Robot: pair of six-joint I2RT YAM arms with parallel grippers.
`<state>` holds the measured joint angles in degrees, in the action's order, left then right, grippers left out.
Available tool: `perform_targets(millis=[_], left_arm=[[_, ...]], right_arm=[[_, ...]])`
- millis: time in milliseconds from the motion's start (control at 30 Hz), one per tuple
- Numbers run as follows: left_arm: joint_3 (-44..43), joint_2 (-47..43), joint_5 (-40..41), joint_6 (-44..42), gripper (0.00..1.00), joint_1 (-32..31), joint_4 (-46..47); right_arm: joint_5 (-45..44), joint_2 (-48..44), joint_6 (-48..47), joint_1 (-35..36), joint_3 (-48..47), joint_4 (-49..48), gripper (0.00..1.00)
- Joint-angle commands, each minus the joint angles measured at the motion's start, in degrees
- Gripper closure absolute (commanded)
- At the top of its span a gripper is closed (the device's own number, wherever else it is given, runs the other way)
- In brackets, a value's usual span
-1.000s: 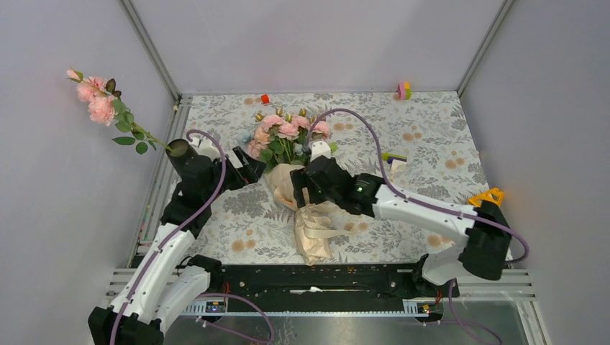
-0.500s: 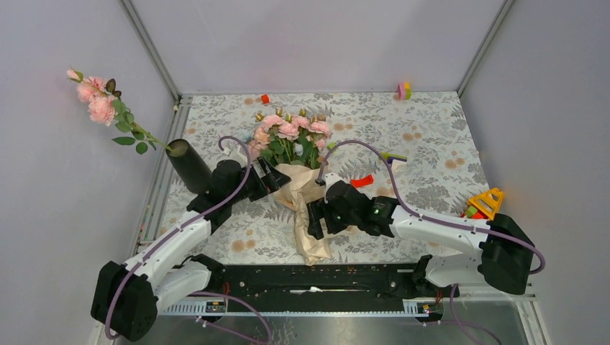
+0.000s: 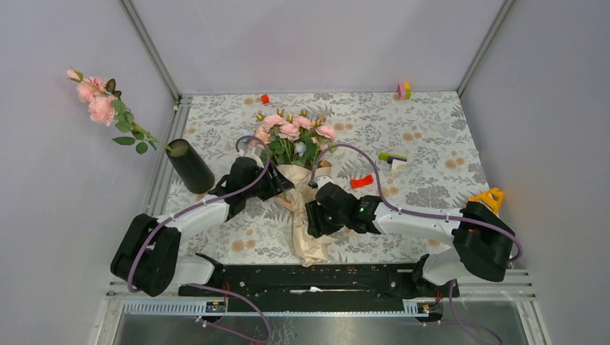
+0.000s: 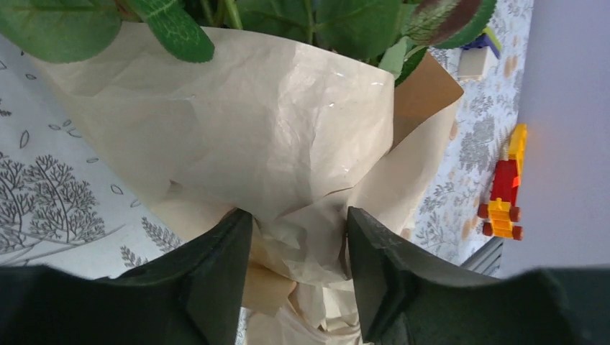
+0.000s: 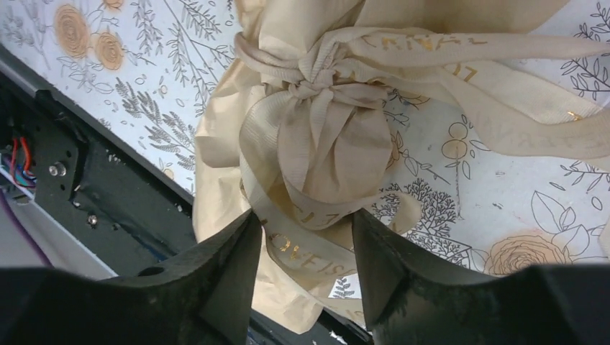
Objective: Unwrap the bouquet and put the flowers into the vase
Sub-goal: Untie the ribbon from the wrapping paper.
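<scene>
Left gripper [image 4: 298, 215]: we see it half open, closing on a crumpled fold of kraft paper [image 4: 273, 122] at the cone's neck.
Right gripper [image 5: 303, 219]: half open, closing around a loop of cream ribbon [image 5: 316, 108] near the knot.
Bouquet [image 3: 291, 180]: lying mid-table, heads toward 12 o'clock.
Done: one pink rose spray [image 3: 101, 108] stands in the vase [image 3: 189, 165], at the bouquet's 9 o'clock.
Remaining: we judge the ribbon still tied, the paper still wrapped, the other flowers [image 3: 291, 131] unmoved.
Textures: paper matte and creased; ribbon woven, gold-lettered; vase a plain black cylinder.
</scene>
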<state>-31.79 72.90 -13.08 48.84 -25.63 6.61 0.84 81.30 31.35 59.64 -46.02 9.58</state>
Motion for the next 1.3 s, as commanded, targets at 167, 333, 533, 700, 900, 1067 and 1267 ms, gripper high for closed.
perform_targets(millis=[167, 333, 533, 700, 900, 1067, 1267], left_arm=[[-5.41, 9.84, -1.07, -2.2, 0.65, -0.3, 11.31], [-10.12, 15.63, -0.9, -2.6, 0.67, -0.3, 13.66], [-14.13, 19.67, 0.75, -3.39, 0.67, -0.21, 14.62], [-14.21, 19.55, 1.36, -3.7, 0.63, -0.21, 14.29], [-13.91, 15.08, 3.07, -5.73, 0.26, -0.23, 10.25], [-12.88, 6.31, 7.78, -7.24, 0.05, -0.06, 2.19], [-9.07, -4.27, 8.09, -7.14, 0.01, 0.14, -3.19]], right_arm=[[-8.31, 4.68, -1.62, 0.26, -4.7, -3.5, 0.62], [-10.29, 8.49, -3.04, -1.19, -8.03, -5.24, 0.68], [-6.1, 11.52, -3.33, -6.01, -10.26, -8.85, 0.69], [-2.67, 11.17, -5.39, -7.0, -11.47, -8.57, 0.66], [-3.13, 5.6, -7.17, -6.99, -12.0, -3.51, 0.49], [-4.87, -1.9, -8.38, -6.95, -12.03, 3.58, 0.24], [-1.2, -8.48, -9.33, -8.21, -7.11, 7.46, 0.12]])
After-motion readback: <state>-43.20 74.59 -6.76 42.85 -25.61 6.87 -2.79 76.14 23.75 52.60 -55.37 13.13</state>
